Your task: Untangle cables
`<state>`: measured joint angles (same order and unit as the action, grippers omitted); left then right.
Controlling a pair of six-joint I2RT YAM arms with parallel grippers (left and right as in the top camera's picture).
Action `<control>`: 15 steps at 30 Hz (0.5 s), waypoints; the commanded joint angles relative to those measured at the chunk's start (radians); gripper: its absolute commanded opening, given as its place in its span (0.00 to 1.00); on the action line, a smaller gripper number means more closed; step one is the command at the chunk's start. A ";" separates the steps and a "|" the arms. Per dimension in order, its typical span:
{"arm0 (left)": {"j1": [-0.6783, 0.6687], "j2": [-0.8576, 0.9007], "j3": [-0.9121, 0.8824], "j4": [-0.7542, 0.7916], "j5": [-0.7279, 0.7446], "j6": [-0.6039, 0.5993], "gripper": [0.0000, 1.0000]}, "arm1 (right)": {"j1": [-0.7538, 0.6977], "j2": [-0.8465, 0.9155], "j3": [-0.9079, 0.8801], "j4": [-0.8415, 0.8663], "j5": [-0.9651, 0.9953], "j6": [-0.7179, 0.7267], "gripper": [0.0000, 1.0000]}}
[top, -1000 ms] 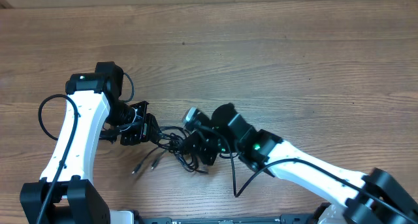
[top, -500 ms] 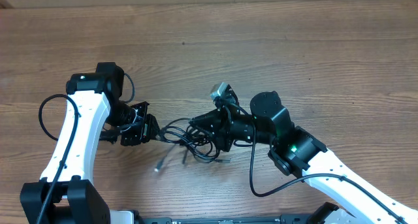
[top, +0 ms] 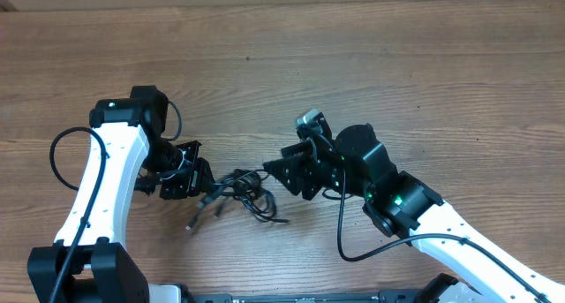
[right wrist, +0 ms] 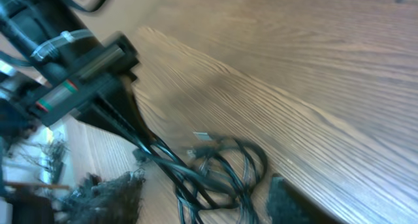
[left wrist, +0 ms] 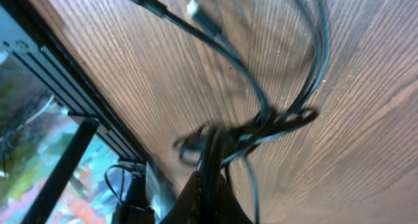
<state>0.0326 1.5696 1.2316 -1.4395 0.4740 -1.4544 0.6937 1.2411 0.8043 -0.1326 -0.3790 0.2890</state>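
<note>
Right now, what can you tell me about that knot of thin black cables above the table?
The cables are thin black cords looped into a loose tangle hanging above the wooden table. Small plug ends trail out toward the front edge. The left claw pinches one side; the open right claw sits beside it, holding nothing.

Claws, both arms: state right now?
Left claw: closed on the cables.
Right claw: open, holding nothing.
</note>
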 commanded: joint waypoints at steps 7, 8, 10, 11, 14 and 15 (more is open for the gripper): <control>0.000 0.007 0.014 -0.003 0.003 0.146 0.04 | -0.003 -0.021 0.015 -0.061 0.056 0.002 0.91; 0.000 0.007 0.014 -0.003 0.003 0.145 0.04 | -0.003 -0.021 0.015 -0.061 0.046 -0.002 0.94; 0.000 0.007 0.014 -0.003 0.020 0.145 0.04 | -0.003 -0.021 0.015 -0.061 0.000 -0.038 0.96; 0.000 0.007 0.014 -0.003 0.026 0.145 0.04 | -0.003 -0.021 0.015 -0.061 -0.029 -0.064 0.96; 0.000 0.007 0.014 0.004 0.047 0.142 0.04 | -0.003 -0.015 0.015 -0.066 -0.089 -0.123 0.97; 0.000 0.007 0.014 0.004 0.052 0.142 0.04 | -0.003 -0.010 0.015 -0.072 -0.096 -0.137 0.97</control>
<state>0.0326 1.5696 1.2316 -1.4364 0.4828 -1.3304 0.6937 1.2407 0.8043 -0.2031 -0.4091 0.2253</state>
